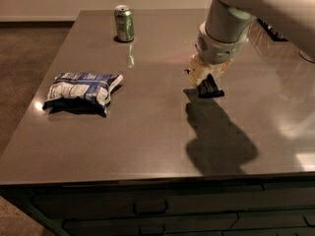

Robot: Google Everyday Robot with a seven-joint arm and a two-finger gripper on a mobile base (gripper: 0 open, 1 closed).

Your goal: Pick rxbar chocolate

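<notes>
The rxbar chocolate is a small flat black bar at the right middle of the table. It sits tilted between the fingertips of my gripper, just above the dark tabletop. The gripper hangs down from the big white arm at the upper right and is shut on the bar. Its pale fingers cover the bar's upper end. The bar's shadow falls on the table right below and in front of it.
A crinkled blue-and-white bag lies at the table's left side. A green can stands upright at the far edge. The table's front edge has drawers below it. Carpeted floor lies to the left.
</notes>
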